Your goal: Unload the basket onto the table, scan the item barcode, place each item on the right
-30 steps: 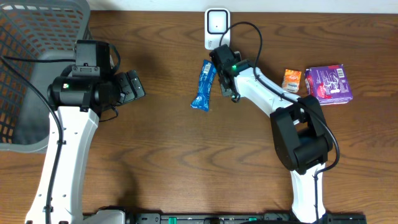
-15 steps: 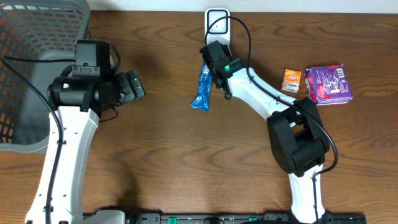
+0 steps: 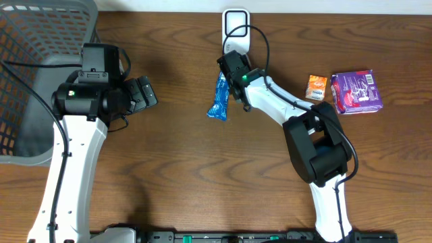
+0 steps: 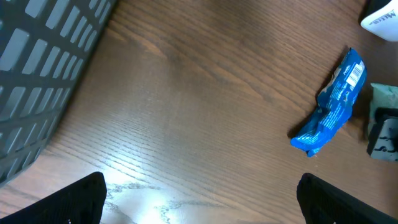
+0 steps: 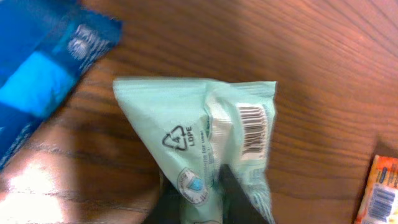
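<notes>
Mint-green packet (image 5: 205,134) is clenched in your right gripper (image 5: 199,194), just beside the blue wrapper (image 3: 220,98) and near the white scanner (image 3: 235,25). Turn its barcode (image 5: 254,129) squarely toward the scanner face and hold it steady. Your left gripper (image 3: 145,93) hangs wide open.

A wooden table (image 3: 189,175) carries everything. At its far left stands a grey mesh basket (image 3: 27,40). Near the far middle lies a crumpled blue packet (image 3: 219,104), set lengthwise near to far. Far right, a small orange sachet (image 3: 317,87), possibly a sweet, lies just beside a purple packet (image 3: 356,92).
</notes>
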